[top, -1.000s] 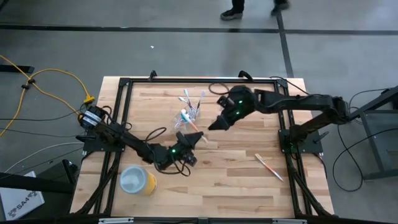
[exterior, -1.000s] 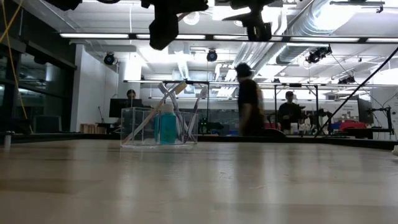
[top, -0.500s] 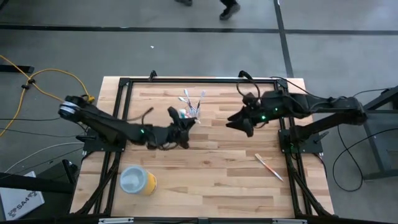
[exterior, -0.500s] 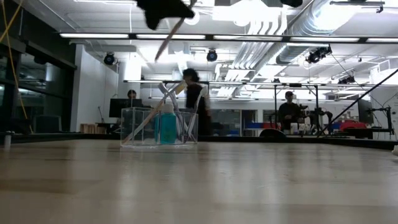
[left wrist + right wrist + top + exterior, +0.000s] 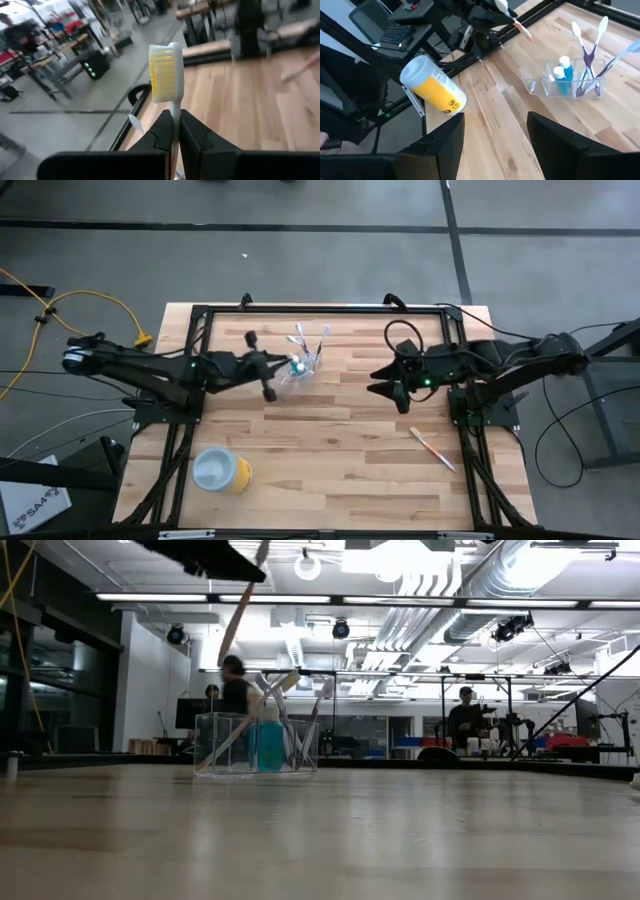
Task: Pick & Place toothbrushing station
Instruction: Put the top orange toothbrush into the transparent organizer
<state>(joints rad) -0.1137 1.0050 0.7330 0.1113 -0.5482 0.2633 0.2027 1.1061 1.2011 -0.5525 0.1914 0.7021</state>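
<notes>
One toothbrush (image 5: 170, 85) is pinched tight in our left gripper (image 5: 268, 370), and its yellow and white brush head sticks out past the dark fingers (image 5: 195, 137). That gripper is on the left side of the table (image 5: 350, 470), up in the air, just beside the clear plastic cup (image 5: 300, 368). The cup sits toward the far edge, with more toothbrushes (image 5: 587, 50) and blue tubes (image 5: 562, 75) standing in it. We think we are in the carrying step, taking this brush to the cup.

Next we need to get the brush over the open top of the cup, tip it so one end points down, and then let go. We must go softly, because the cup looks light and could slide or tip.

Our right gripper (image 5: 392, 387) waits on the right side of the table with its jaws wide apart and nothing in them. Near the right edge, another toothbrush (image 5: 432, 447) lies flat on the wood. We think it goes next.
</notes>
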